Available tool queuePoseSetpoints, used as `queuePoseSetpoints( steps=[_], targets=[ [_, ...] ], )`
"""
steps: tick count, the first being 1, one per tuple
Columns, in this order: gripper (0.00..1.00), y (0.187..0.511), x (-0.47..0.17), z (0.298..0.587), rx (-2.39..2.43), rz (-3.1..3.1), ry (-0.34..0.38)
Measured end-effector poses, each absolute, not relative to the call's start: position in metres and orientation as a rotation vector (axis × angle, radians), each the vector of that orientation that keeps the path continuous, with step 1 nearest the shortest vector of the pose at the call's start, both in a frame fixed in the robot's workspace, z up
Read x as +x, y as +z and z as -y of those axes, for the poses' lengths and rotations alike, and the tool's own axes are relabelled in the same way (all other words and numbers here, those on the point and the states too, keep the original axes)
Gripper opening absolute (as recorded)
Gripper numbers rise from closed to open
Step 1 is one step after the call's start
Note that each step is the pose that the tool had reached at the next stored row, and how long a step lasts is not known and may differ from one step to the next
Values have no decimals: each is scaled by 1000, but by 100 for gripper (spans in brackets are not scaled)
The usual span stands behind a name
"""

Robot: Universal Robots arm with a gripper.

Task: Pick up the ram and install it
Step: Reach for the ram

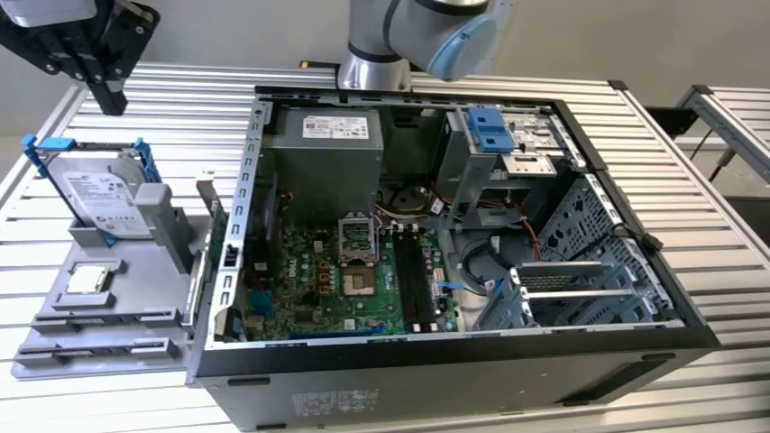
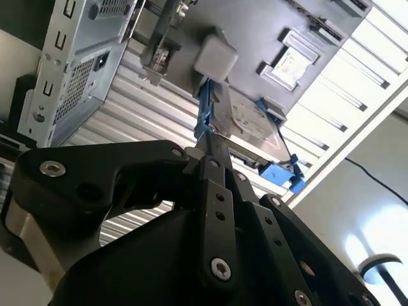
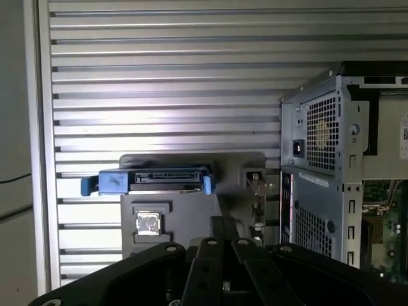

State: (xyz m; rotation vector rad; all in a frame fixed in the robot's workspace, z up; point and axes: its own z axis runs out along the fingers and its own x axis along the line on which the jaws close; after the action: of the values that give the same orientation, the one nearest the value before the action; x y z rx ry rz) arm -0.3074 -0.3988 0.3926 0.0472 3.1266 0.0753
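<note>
The ram (image 1: 220,233) stands on edge in the grey holder (image 1: 72,334), just beside the case (image 1: 481,361), against its outer wall. It is likely light and stiff but fragile, so it is best pinched by its long bare edges, clear of chips and contacts. Farther from the case, above the drive (image 1: 103,203), hangs the gripper (image 1: 111,101), jaws together and empty.

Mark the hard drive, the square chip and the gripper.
hard drive (image 1: 103,203), exterior view, silver face.
square chip (image 1: 87,280), exterior view, its top.
gripper (image 1: 112,105), exterior view, fingertips.
</note>
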Motion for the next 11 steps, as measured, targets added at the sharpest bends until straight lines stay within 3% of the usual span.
queuePoseSetpoints(
  steps=[11],
  targets=[
    [0,393,-346,399,32,-3127,75]
  ],
)
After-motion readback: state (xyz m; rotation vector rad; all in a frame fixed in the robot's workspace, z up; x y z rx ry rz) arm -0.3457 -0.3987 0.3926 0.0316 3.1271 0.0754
